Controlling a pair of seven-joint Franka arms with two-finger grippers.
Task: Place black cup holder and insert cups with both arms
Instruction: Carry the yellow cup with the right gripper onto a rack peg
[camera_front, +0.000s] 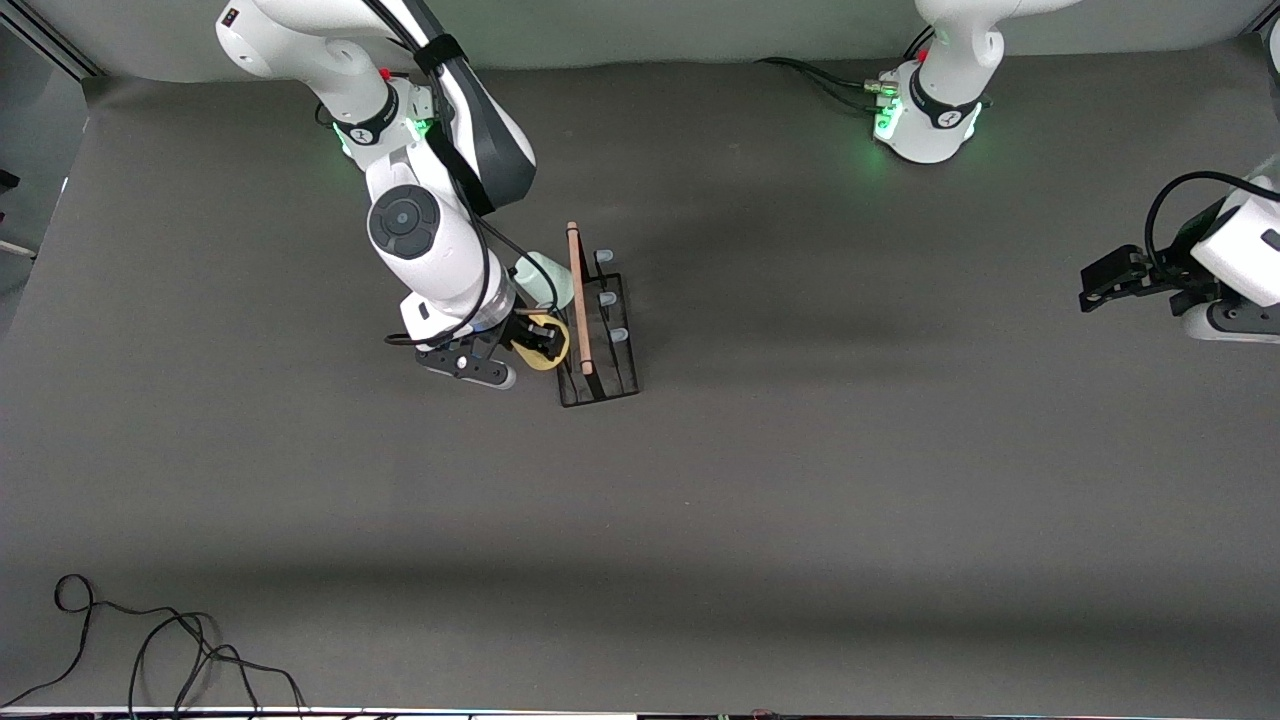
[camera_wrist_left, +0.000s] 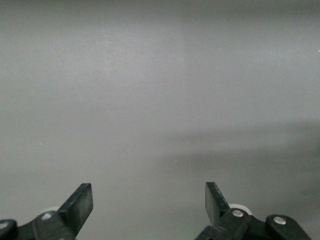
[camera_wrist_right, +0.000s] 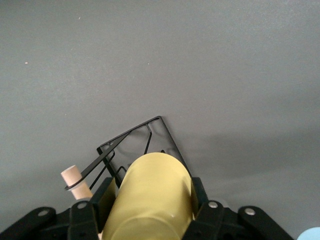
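Observation:
The black cup holder (camera_front: 600, 385) stands on the table in front of the right arm's base, its wooden rod handle (camera_front: 578, 300) on top. A pale green cup (camera_front: 543, 278) sits on a peg on the side toward the right arm. My right gripper (camera_front: 545, 342) is shut on the yellow cup (camera_front: 546, 356), held on its side against that same side of the rack, nearer the front camera than the green cup. The right wrist view shows the yellow cup (camera_wrist_right: 150, 200) between the fingers, with the rack's wire (camera_wrist_right: 155, 125) just past it. A pale blue edge (camera_wrist_right: 312, 234) shows in that view's corner. My left gripper (camera_front: 1100, 285) is open and empty over the left arm's end of the table.
Three bare pale-tipped pegs (camera_front: 606, 298) stick out on the rack's side toward the left arm. Loose black cables (camera_front: 150, 650) lie at the table's near edge toward the right arm's end. A cable (camera_front: 820, 80) runs to the left arm's base.

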